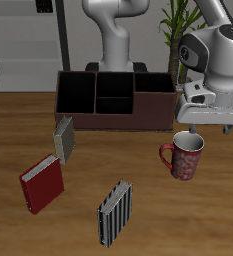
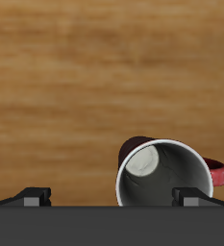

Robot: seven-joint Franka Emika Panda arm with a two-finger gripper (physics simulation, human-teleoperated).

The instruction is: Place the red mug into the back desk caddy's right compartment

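Your pincer (image 1: 191,131) hangs with fingers spread, apparently just above the speckled red ceramic mug (image 1: 184,156), which stands upright on the wooden desk (image 1: 178,215) beneath it.

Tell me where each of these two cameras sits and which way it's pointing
Exterior view: in front of and above the table, facing the robot's base; shows the arm, the claw above the red mug, and the back desk caddy.
Wrist view: on the claw, looking straight down at the mug and the wooden table; its fingers show.
Shared: the mug, table and claw.
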